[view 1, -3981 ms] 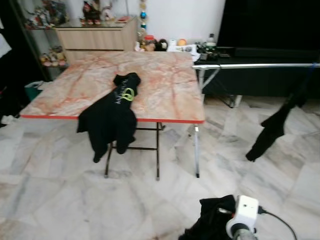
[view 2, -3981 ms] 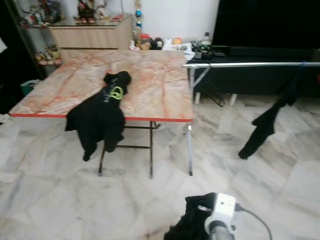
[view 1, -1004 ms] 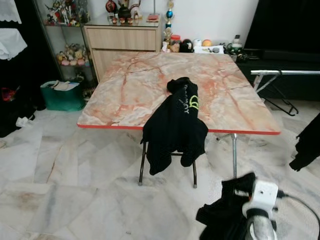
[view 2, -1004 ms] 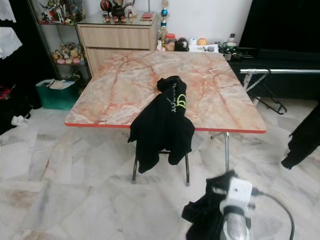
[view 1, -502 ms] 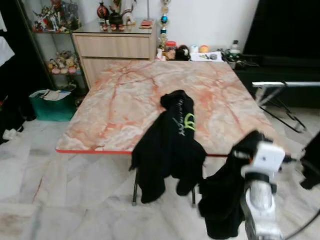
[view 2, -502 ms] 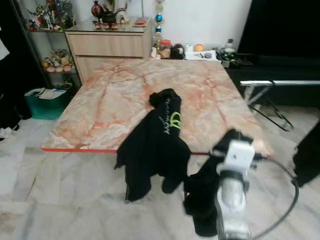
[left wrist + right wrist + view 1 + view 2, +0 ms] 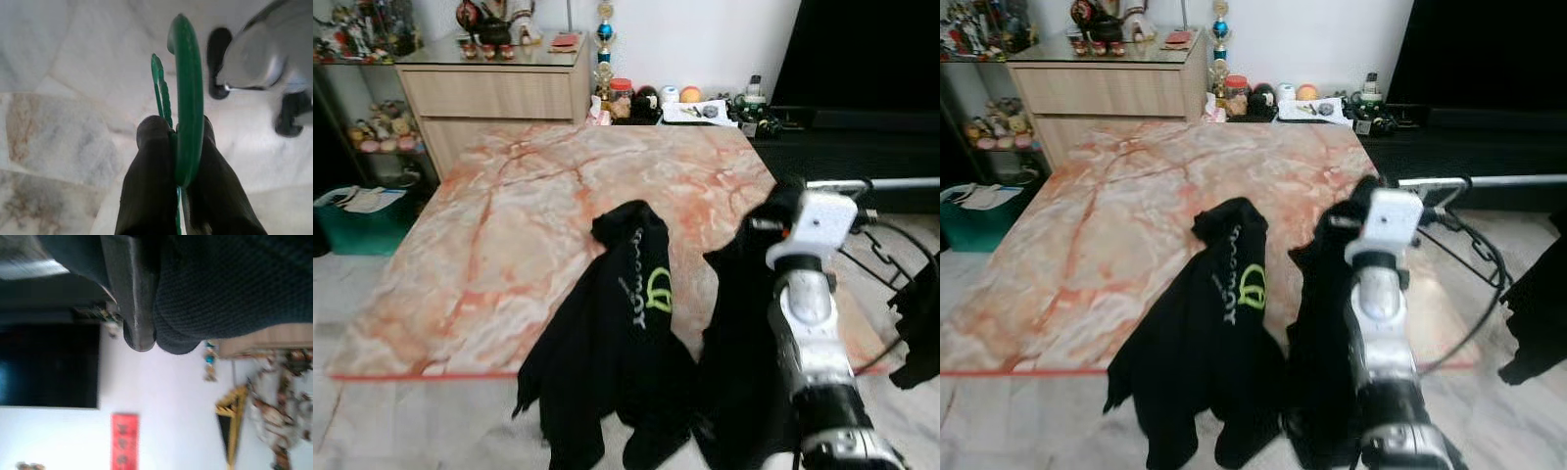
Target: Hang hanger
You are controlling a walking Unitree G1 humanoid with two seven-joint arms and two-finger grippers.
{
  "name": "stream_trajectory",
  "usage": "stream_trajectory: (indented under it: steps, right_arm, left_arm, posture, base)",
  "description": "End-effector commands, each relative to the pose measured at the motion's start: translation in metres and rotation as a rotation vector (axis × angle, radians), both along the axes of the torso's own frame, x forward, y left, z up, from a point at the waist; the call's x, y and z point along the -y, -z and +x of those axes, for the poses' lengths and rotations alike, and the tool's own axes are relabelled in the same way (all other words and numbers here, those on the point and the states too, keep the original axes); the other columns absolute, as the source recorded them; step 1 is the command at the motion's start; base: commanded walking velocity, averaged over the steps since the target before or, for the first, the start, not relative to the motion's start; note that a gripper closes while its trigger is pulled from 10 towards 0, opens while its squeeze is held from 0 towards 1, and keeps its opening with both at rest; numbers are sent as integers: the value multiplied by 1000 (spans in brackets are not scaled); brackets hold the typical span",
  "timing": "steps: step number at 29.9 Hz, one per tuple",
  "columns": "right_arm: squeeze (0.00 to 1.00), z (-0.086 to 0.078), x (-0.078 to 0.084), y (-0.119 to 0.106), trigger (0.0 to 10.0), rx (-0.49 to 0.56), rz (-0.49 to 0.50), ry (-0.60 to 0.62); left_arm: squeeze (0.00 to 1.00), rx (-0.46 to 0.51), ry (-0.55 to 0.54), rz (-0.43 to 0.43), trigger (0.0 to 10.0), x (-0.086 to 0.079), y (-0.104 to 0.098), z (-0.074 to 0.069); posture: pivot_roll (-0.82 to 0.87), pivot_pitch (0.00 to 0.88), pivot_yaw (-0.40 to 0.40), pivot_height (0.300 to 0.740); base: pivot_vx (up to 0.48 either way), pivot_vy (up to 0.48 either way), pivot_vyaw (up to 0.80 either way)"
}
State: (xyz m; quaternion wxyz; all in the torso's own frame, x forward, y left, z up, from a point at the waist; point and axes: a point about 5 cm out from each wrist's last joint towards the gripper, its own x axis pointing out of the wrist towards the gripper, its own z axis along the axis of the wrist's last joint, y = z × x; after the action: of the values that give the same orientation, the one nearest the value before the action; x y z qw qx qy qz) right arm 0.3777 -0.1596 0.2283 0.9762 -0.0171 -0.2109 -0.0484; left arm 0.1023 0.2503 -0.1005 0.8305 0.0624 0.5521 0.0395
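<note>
The left gripper has its two black fingers pinched tight on a green hanger, and the hook of the hanger pokes out past the fingertips over the pale marble floor. Over on the right, the right arm is raised in front of the robot with a black garment draped from up by its wrist, hanging down along the near right side of the table. In the right wrist view, the right gripper is pressed up against that dark knit fabric, one finger lying right alongside it, but I can't tell whether it's pinching the cloth or not. A second black top with a green logo lies on the marble-look table and spills over its near edge, just left of the garment on the arm. Wooden cabinet at the far side, plus a metal rail off to the right.
</note>
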Motion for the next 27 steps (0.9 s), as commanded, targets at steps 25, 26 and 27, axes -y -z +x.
stream_trajectory:
  steps: [25,26,27]
  right_arm:
    - [1000,-61,-6,90,10000,-361,-79,-107]
    - [1000,-68,-1,95,10000,-377,-78,-84]
    - [1000,-72,3,99,10000,-394,-78,-68]
  left_arm:
    - [0,-28,32,-12,10000,18,6,-5]
    - [0,-32,34,-6,10000,13,6,-8]
    - [0,-36,33,-2,10000,8,5,-11]
  posture:
    - [136,0,-19,740]
    - [128,0,-17,740]
    - [127,0,-16,740]
  base:
    - [130,0,0]
    - [0,0,0]
    - [0,0,0]
